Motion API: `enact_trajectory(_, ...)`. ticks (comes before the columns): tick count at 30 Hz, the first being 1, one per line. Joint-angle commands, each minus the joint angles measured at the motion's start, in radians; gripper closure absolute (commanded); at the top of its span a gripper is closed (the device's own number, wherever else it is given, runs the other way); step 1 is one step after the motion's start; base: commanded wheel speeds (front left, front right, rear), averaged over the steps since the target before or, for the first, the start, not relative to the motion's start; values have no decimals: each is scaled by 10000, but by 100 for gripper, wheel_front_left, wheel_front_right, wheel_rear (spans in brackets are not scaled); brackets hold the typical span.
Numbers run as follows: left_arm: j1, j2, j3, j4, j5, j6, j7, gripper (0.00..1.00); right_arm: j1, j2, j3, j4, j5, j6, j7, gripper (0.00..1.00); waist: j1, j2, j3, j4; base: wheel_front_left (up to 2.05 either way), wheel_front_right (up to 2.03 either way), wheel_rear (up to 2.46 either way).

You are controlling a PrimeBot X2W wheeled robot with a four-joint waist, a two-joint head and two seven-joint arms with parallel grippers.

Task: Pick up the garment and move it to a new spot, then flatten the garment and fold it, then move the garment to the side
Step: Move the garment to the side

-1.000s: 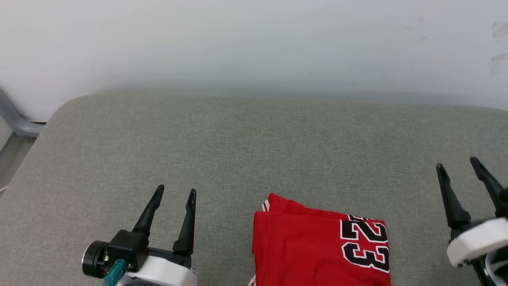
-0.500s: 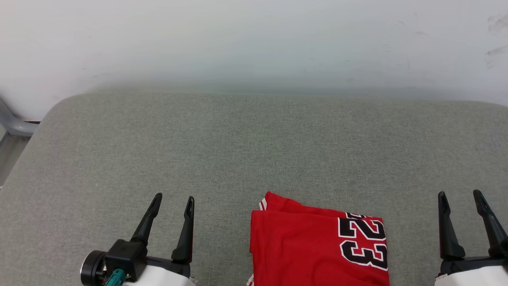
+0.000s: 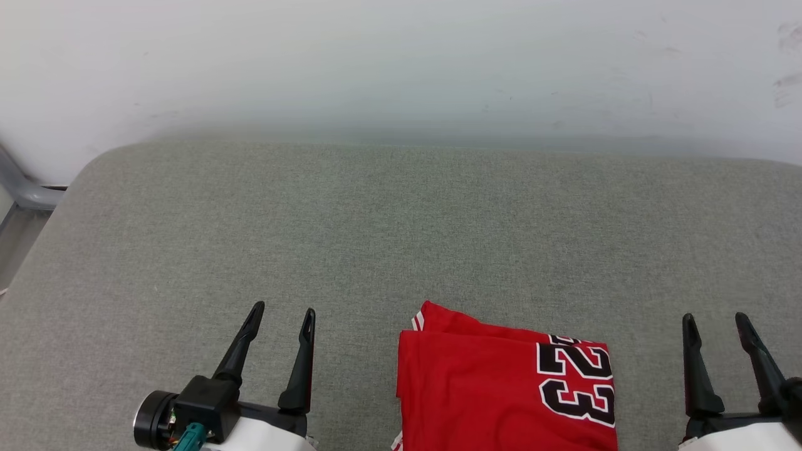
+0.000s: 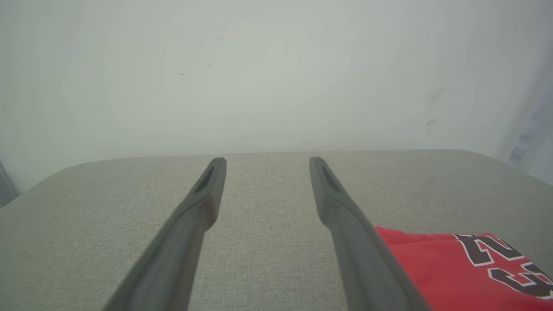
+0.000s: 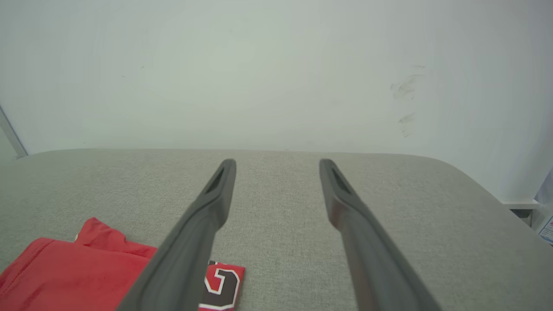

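1. The garment [image 3: 501, 388], red and folded into a flat rectangle, lies on the grey padded surface [image 3: 376, 219] at the near edge of the head view; its near part runs out of the picture.
2. The only writing that can be read is the number "23" [image 3: 575, 382], in black with a white outline. It is turned sideways on the garment's right half.
3. Red-and-white striped trim [image 3: 418, 322] peeks out at the garment's far left corner.
4. The left gripper [image 3: 283, 309] is just left of the garment, its fingers spread, empty and clear of the cloth.
5. The right gripper [image 3: 714, 317] is to the garment's right, about as close, also spread and empty.
6. Beyond the garment rises a pale wall [image 3: 401, 62] with faint dark smudges [image 3: 786, 94].
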Motion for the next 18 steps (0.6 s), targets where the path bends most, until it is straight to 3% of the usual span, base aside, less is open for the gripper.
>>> enact_trajectory(1, -113, -13, -15, -40, 44, -13, -21, 0, -62, -67, 84, 76, 116, -9, 120, 0, -1, 0, 19, 5, 0, 0, 0)
enact_trajectory(6, -157, -11, -91, 5, 116, -13, -21, 0, -1, -500, 560, 229, 742, -9, 1476, 0, -1, 0, 112, 49, 0, 0, 0)
enact_trajectory(13, -143, -2, -149, 127, 38, -13, -21, 0, 102, -1052, 1006, -625, 1892, -9, 5593, 0, -1, 0, 195, 135, 0, 0, 0)
enact_trajectory(18, -269, 8, -255, 87, 64, -13, -21, 0, 380, -877, 764, -1563, 1743, -8, 8941, 0, -1, 0, 315, 256, 0, 0, 0)
